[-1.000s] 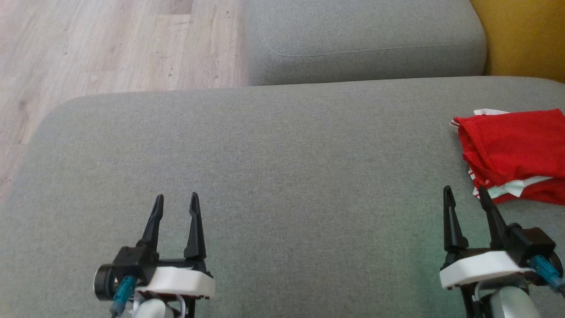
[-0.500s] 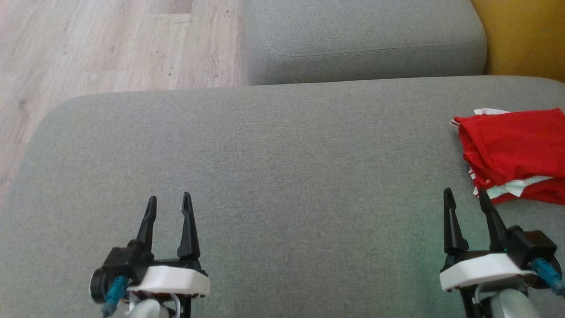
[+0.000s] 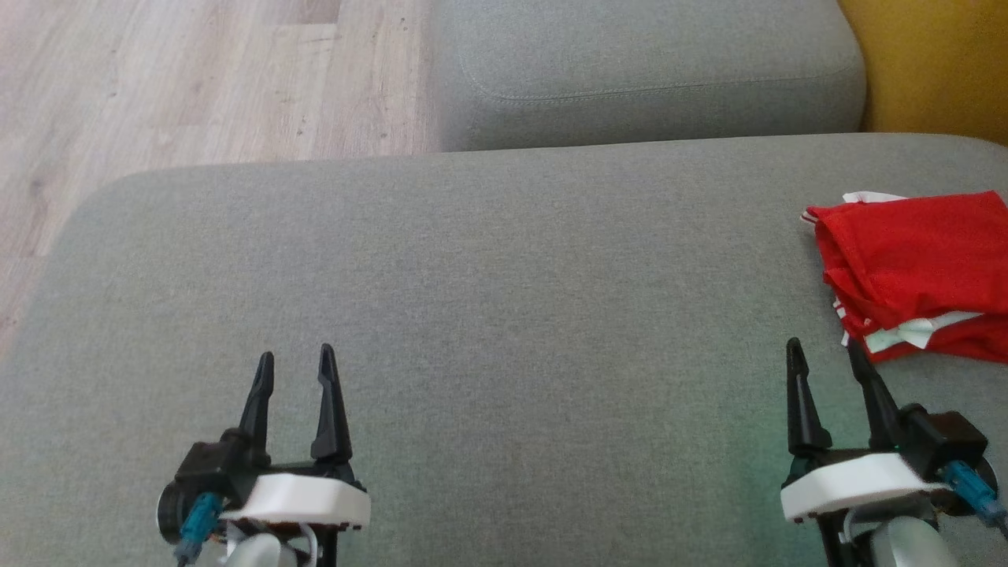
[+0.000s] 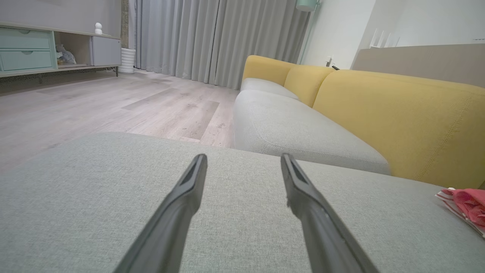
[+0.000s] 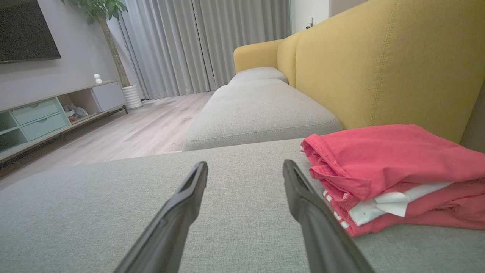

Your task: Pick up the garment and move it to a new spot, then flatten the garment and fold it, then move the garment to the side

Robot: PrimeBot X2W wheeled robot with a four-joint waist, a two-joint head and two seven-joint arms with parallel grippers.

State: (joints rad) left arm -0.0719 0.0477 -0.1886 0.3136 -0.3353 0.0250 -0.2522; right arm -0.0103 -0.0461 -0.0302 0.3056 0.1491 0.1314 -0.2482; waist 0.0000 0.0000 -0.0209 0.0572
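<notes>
**Garment** [image 3: 913,268]: red with white trim, folded into a loose stack. It lies at the far right of the grey seat [image 3: 504,260], below the yellow backrest [image 3: 929,63]. Its folded edge faces the middle of the seat, and a white layer shows between the red folds on the near side.

**Right gripper** [image 3: 824,350]: low over the seat, just beside the garment's near left corner. Whether it touches the cloth cannot be told. Jaws moderately parted, holding nothing.

**Left gripper** [image 3: 295,354]: over the near left part of the seat, well apart from the garment. Jaws parted just as far, holding nothing.

**Cushion** [image 3: 646,71]: a second grey one, beyond the seat and against the backrest.

**Floor** [image 3: 181,79]: pale wood planks, left of the seat.

**Curtains** [image 4: 212,38]: grey, full length, at the far wall.

**Cabinet** [image 4: 45,53]: low, with pale green drawers.
</notes>
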